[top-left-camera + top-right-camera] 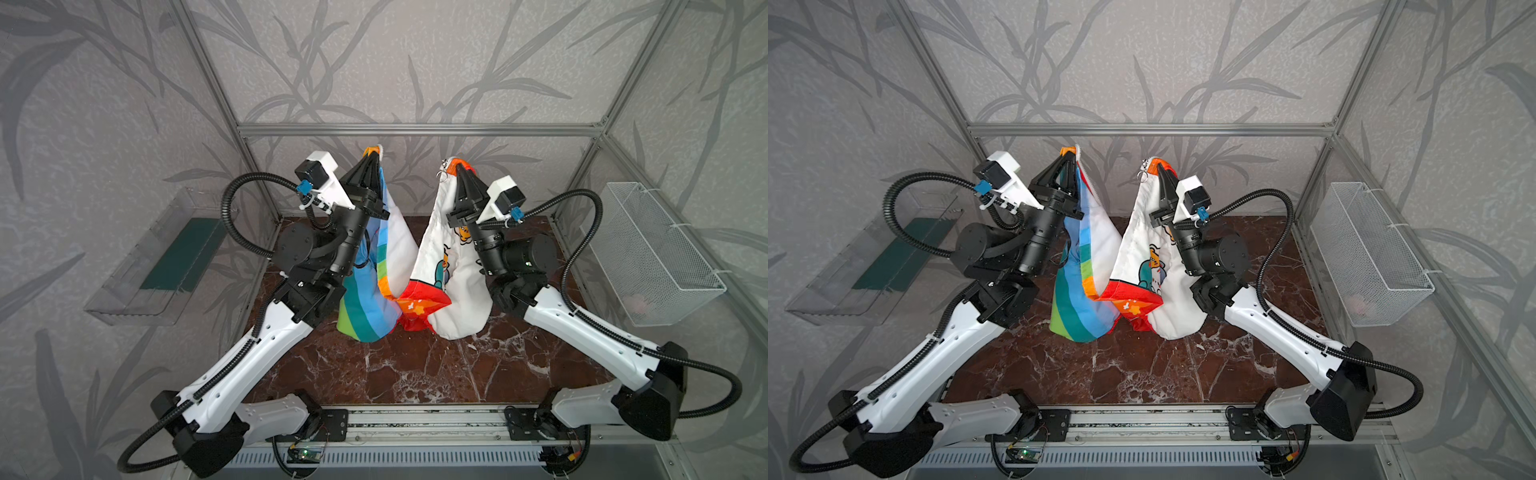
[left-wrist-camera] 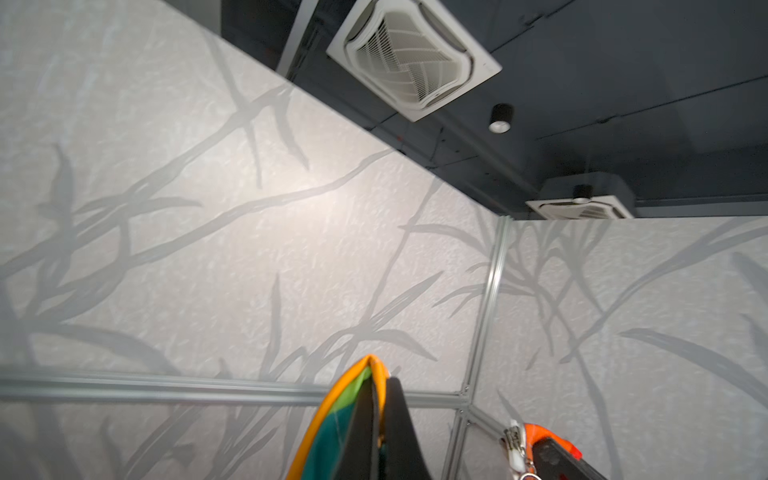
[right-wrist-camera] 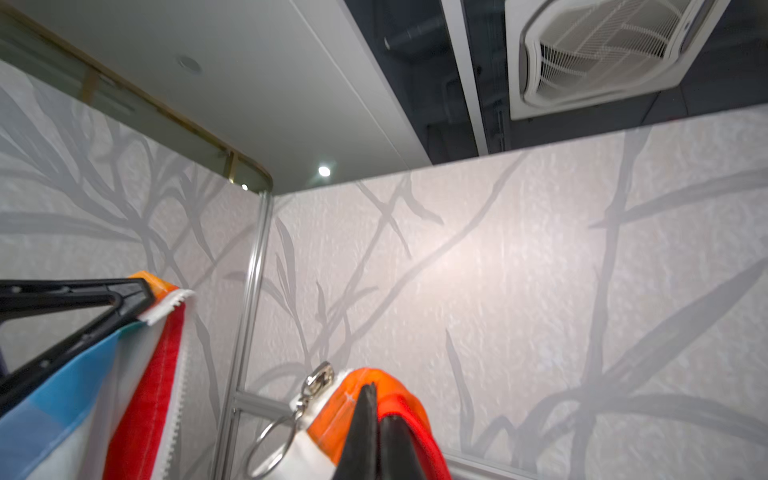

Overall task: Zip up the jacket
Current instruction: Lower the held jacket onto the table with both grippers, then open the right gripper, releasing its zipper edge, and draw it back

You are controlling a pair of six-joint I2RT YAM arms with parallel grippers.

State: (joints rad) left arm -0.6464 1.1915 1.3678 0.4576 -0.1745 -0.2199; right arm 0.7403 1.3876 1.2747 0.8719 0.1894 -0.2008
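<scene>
Dangling mid-frame, the jacket is wide open, so the zipping hasn't really started imo. Left gripper is clamped on the rainbow half's top corner, and right gripper is pinching the orange corner beside the ring pull. Both zipper ends need bringing together and engaging first, then the pull.

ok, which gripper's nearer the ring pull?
Right. The right gripper pinches the jacket edge beside the ring pull; the left gripper holds the opposite edge, across the gap.
</scene>
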